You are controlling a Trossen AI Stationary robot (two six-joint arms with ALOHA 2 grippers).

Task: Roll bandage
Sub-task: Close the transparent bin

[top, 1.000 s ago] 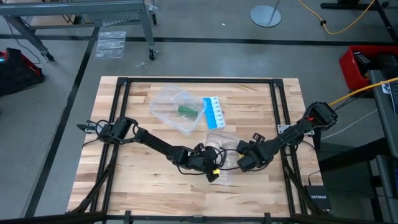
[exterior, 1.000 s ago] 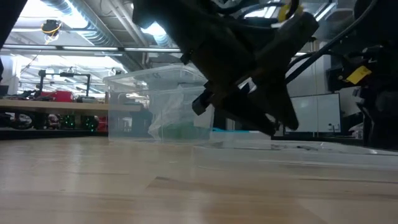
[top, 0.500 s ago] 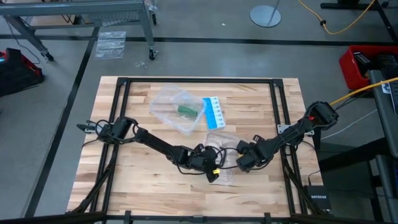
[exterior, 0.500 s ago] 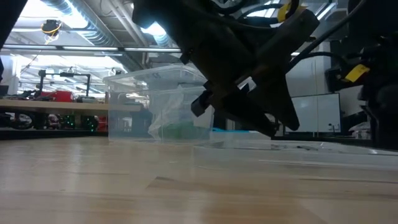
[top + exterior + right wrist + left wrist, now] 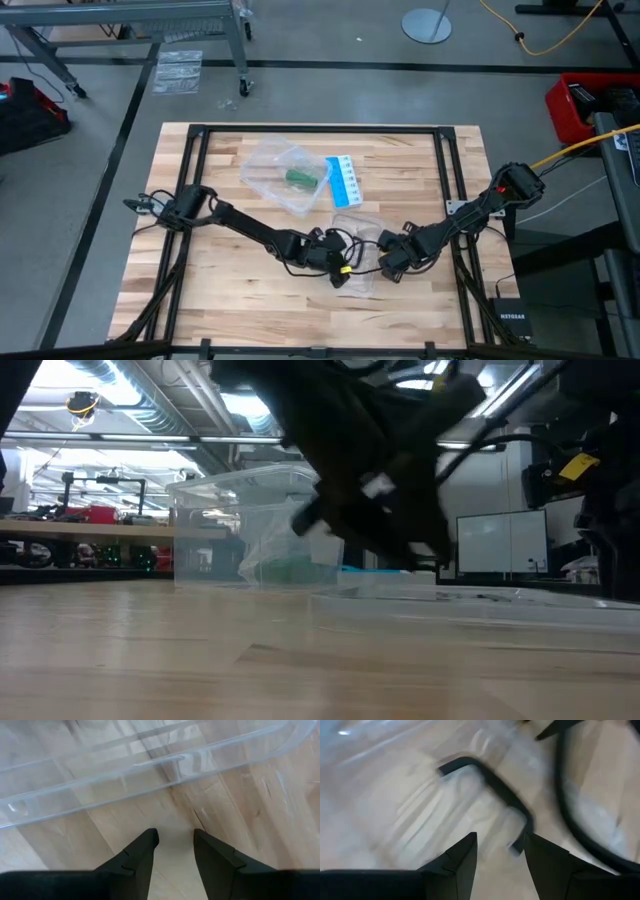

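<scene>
Fingers parted, left gripper point(image 5: 499, 855), right gripper point(image 5: 176, 845); bandage point(image 5: 298, 178) apparently boxed.

Both arms reach low toward the middle, their ends close together. The left tool point(image 5: 340, 277) and right tool point(image 5: 383, 268) each show 2 fingers parted, gripping nothing.

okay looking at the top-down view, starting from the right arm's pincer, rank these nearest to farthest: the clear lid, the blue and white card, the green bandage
From the right pincer, near the table's front middle, in the high view:
1. The clear lid, flat on the wood right beside the pincer.
2. The blue-and-white card, farther back, lying by the clear tub.
3. The green bandage, farthest, inside the clear tub, left of the card.
</scene>
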